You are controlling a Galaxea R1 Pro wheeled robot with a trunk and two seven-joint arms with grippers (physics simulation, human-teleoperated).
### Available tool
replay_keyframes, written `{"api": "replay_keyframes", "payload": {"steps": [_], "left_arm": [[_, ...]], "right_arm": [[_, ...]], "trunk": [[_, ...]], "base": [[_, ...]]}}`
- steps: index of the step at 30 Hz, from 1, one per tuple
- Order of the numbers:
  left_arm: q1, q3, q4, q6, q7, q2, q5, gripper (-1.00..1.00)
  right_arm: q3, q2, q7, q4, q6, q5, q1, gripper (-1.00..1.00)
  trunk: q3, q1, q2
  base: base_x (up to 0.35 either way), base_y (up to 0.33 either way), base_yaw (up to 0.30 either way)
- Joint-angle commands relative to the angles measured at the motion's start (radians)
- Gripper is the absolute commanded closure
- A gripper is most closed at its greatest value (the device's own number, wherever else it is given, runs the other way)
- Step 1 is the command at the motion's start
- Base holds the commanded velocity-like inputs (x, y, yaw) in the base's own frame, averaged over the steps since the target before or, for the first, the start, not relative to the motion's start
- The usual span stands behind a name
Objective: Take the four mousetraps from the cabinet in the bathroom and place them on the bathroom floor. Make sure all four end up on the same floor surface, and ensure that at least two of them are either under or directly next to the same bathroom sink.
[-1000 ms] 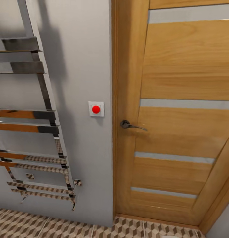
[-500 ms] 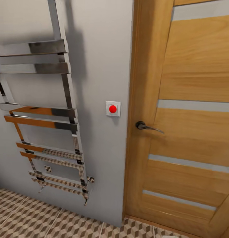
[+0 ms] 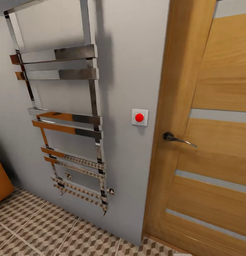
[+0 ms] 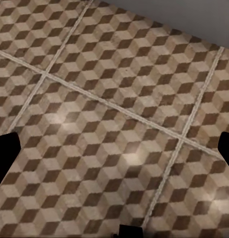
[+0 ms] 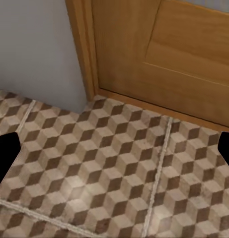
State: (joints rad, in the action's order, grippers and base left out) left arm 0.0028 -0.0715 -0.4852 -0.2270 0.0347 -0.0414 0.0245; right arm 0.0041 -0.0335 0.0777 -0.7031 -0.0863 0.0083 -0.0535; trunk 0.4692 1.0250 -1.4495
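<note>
Left gripper [image 4: 114, 148]: fingertips at opposite frame edges, set wide apart, nothing between; below, the bathroom floor [image 4: 109, 99]. Right gripper [image 5: 114, 148]: likewise spread and empty, over the same tiling at the foot of the wooden door [image 5: 164, 54]. Left of the door [image 3: 215, 142]: red button switch [image 3: 139, 117], then chrome towel rail [image 3: 66, 121] on grey wall. Far left of the door, an orange-brown corner [image 3: 1, 181], identity uncertain.

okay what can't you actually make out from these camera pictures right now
- Orange-brown object, head view: cut off by the frame's edge, so what it is cannot be told.
- Towel rail, head view: its top runs past the frame.
- Wooden door, head view: cut off at the right and at the top.
- Both wrist views: dark finger tips sit at the frame's edges over the bathroom floor; the jaws' state is unclear.
</note>
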Motion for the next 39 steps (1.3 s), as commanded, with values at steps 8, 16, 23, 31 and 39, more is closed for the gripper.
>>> {"api": "replay_keyframes", "payload": {"steps": [8, 16, 23, 31, 39], "left_arm": [[0.0, 0.001, -0.001, -0.002, 0.002, 0.0, 0.002, -1.0], [0.0, 0.001, -0.001, -0.002, 0.002, 0.0, 0.002, -1.0], [0.0, 0.001, -0.001, -0.002, 0.002, 0.0, 0.003, -1.0], [0.0, 0.001, 0.0, -0.002, 0.002, 0.0, 0.003, -1.0], [0.0, 0.001, -0.001, -0.002, 0.002, 0.0, 0.002, -1.0]], "right_arm": [[0.001, 0.0, 0.004, 0.001, -0.003, 0.001, -0.001, -1.0], [0.001, 0.0, 0.004, 0.001, -0.003, 0.001, -0.001, -1.0], [0.001, 0.0, 0.004, 0.001, -0.003, 0.001, -0.001, -1.0], [0.001, 0.0, 0.004, 0.001, -0.003, 0.001, -0.001, -1.0], [0.001, 0.0, 0.004, 0.001, -0.003, 0.001, 0.0, -1.0]], "trunk": [[0.001, 0.0, 0.0], [0.001, 0.0, 0.0], [0.001, 0.0, 0.0], [0.001, 0.0, 0.0], [0.001, 0.0, 0.0]], "base": [[0.0, 0.0, 0.262], [0.0, 0.0, 0.262], [0.0, 0.0, 0.262], [0.0, 0.0, 0.263], [0.0, 0.0, 0.271]]}}
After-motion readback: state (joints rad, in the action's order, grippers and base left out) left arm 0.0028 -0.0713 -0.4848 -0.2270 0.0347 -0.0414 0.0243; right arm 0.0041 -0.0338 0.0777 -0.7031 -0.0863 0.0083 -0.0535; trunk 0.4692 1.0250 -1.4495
